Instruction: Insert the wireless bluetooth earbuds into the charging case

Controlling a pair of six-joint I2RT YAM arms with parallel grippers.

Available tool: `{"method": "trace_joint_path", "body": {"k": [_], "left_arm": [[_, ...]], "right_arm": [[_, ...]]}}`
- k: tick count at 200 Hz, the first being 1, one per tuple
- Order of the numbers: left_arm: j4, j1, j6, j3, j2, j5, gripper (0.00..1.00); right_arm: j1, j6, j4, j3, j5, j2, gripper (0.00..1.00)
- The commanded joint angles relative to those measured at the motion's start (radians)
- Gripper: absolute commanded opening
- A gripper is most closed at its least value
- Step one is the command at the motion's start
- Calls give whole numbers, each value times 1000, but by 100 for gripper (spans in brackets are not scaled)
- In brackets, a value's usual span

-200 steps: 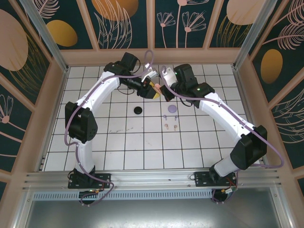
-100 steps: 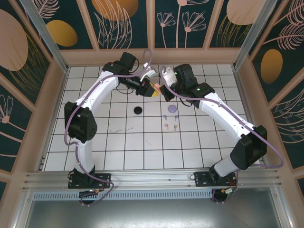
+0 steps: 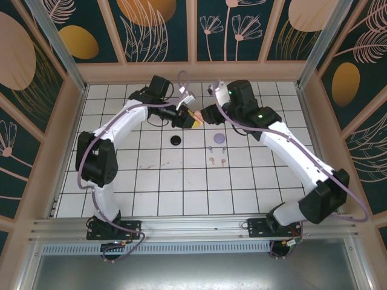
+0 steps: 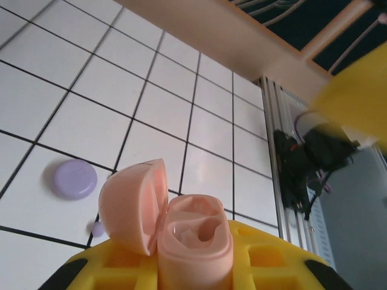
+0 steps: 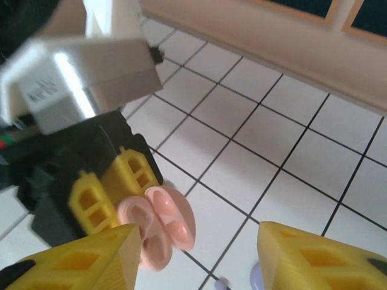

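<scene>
While the left gripper [image 3: 192, 118] clamps the open pink plastic clamshell charging case [image 4: 193, 238], the right gripper [image 5: 198, 257] gapes empty facing it; two pinkish-tan stemmed earbuds [image 3: 218, 161] lie at its six o'clock, nearer that arm, long axis unreadable.

Left arm [image 3: 118, 125] and right arm [image 3: 285, 145] converge at upper centre; left gripper [image 3: 193, 118] clamps charging case [image 4: 195, 241], right gripper [image 5: 199, 254] jaws apart.
</scene>
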Motion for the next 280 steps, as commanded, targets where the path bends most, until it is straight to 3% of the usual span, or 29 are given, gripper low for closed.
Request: {"method": "trace_joint_path", "body": {"k": [1, 32, 78, 145, 199, 280], "left_arm": [[349, 35, -169, -137, -162, -17, 0], [649, 42, -279, -360, -320, -157, 0], [928, 40, -350, -570, -462, -403, 0], [1382, 36, -432, -816, -581, -573, 0], [1601, 34, -505, -870, -586, -556, 0], [1617, 35, -532, -860, -591, -530, 0]], "right_arm": [[2, 110, -18, -51, -21, -129, 57], [5, 256, -38, -162, 2, -172, 57], [30, 421, -56, -312, 31, -90, 55], [129, 547, -100, -354, 158, 143, 48], [140, 548, -138, -319, 194, 277, 43], [140, 520, -148, -233, 204, 402, 39]]}}
